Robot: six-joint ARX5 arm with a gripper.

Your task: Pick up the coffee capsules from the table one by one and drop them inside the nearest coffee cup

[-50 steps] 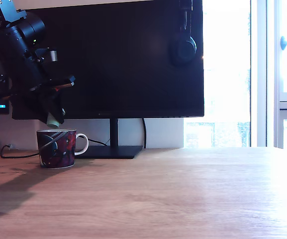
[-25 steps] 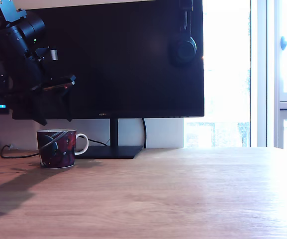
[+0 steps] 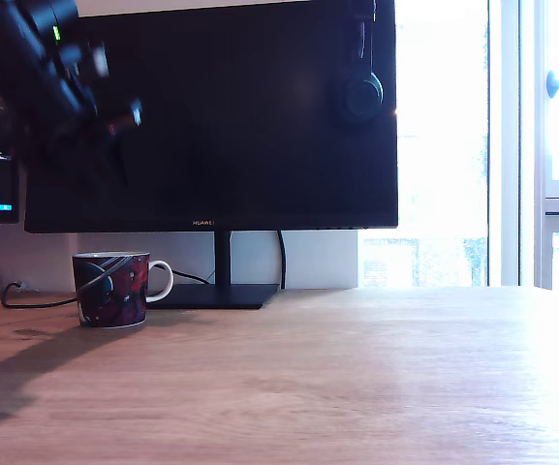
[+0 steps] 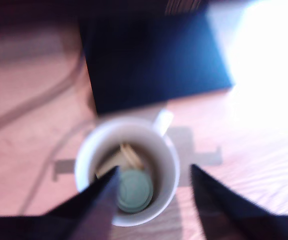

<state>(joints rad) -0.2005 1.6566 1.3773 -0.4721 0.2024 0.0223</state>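
Wrist view, item one: gripper (image 4: 153,200), two dark fingers (image 4: 96,207) spread wide apart with nothing between them, blurred by motion. Released, holding nothing.

Item two: coffee cup (image 4: 168,165), seen from straight above, white inner rim, white handle pointing toward the monitor base. The cup sits under and between the spread fingers; one finger overlaps its rim in the picture, the other lies just outside the rim on the handle side.

Item three: coffee capsule (image 4: 134,190), pale mint green, round face upward, lying inside the cup near the wall. It lies below the fingers, apart from them, closest to the finger that overlaps the rim. Beside it in the cup, a pale tan shape, too blurred to identify.

Exterior view, item four: the cup (image 3: 110,289) stands upright on the table (image 3: 337,378) at the exterior view's left, handle toward that view's right. The arm (image 3: 51,87) hangs well above the cup, blurred, dark against the monitor (image 3: 221,116).

Item five: monitor base (image 4: 148,60) just behind the cup; cable (image 3: 27,300) on the table toward the exterior view's left.
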